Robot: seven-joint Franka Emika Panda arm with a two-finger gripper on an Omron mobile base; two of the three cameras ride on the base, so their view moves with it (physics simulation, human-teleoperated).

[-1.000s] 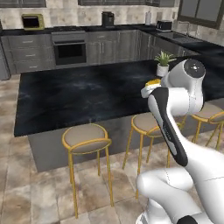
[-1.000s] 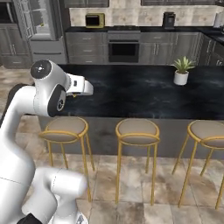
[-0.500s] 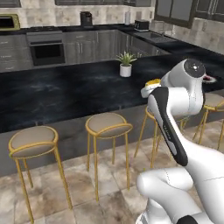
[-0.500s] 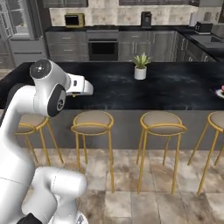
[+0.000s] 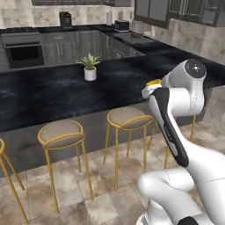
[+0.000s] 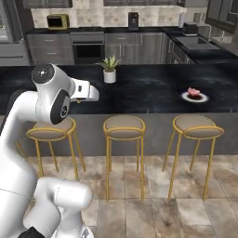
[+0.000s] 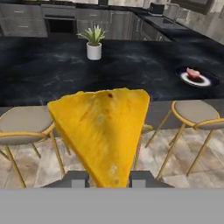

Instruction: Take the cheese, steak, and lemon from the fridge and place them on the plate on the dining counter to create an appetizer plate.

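- Potted plant point(image 6: 109, 69), green leaves, white pot, upright.
- Gold-legged stools point(image 6: 124, 128), beige seats, in a row on tan tiled floor point(image 6: 153, 204).
- Built-in oven point(image 6: 88, 50), among grey cabinets.
- Yellow microwave point(image 6: 58, 21), back worktop.

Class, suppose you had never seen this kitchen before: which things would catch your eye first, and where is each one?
First comes the big yellow cheese wedge, held in the tool and looming close in the hand view. Next is the steak lying on the plate, far to the right on the long black counter. A small potted plant stands further left on the counter, above the gold-legged stools.
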